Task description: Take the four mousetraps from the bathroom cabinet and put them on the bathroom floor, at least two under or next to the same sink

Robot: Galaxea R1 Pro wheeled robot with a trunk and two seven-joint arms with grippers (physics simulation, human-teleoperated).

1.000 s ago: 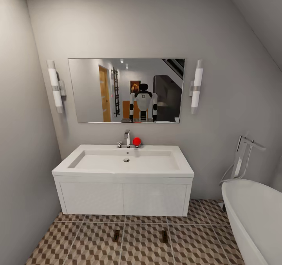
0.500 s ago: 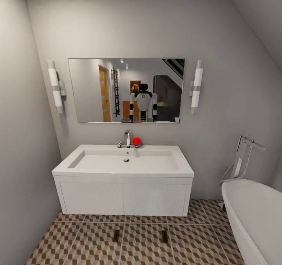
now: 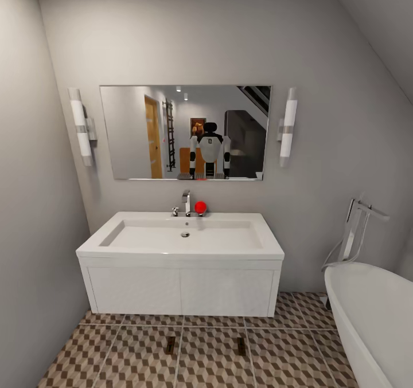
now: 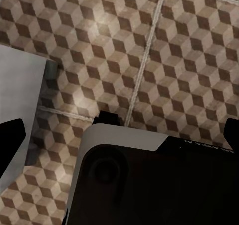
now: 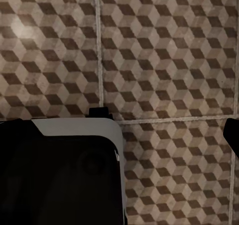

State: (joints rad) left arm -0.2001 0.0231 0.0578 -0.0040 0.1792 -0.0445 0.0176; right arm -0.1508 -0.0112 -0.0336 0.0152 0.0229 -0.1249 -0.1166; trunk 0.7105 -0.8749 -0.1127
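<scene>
Two mousetraps lie on the bathroom floor [image 3: 212, 359] in front of the sink [image 3: 180, 250], one at the left [image 3: 170, 345] and one at the right [image 3: 241, 346]. Both are small dark-brown pieces just out from the vanity's front. The sink is a wide white wall-hung block with a chrome tap [image 3: 186, 202]. The left gripper [image 4: 119, 135] hangs open over patterned tiles, its black fingertips [image 4: 11, 135] far apart and nothing between them. The right gripper [image 5: 124, 132] is open too, one fingertip [image 5: 232, 134] at the picture's edge. The cabinet is in view.
A white oval bathtub [image 3: 373, 319] with a chrome floor tap [image 3: 355, 230] fills the right. Grey walls close in on the left and behind. A red ball [image 3: 200, 207] sits by the tap. The mirror [image 3: 184, 132] reflects me. My base [image 4: 149, 180] shows below both wrists.
</scene>
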